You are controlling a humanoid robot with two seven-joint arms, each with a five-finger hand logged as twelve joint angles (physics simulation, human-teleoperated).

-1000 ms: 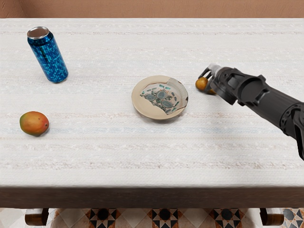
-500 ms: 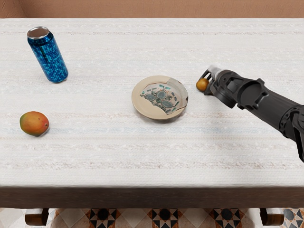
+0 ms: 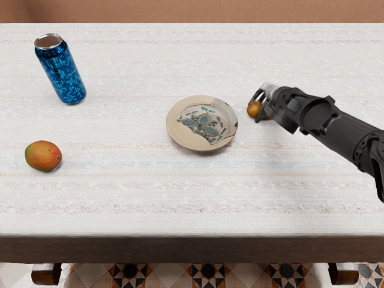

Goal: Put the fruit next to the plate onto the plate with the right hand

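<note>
White table point(image 3: 180, 192), patterned ceramic plate point(image 3: 175, 133).
My right hand point(image 3: 270, 99) clasps, fingers curled, the small orange fruit point(image 3: 254, 108) beside it.

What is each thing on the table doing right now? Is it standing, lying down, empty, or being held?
blue can: standing upright, top open.
mango: lying on the table at the far left, untouched.
plate: flat on the table, no fruit on it.
small orange fruit: beside the plate, not on it, gripped by fingers.
right robot hand: curled shut around the small orange fruit.
</note>
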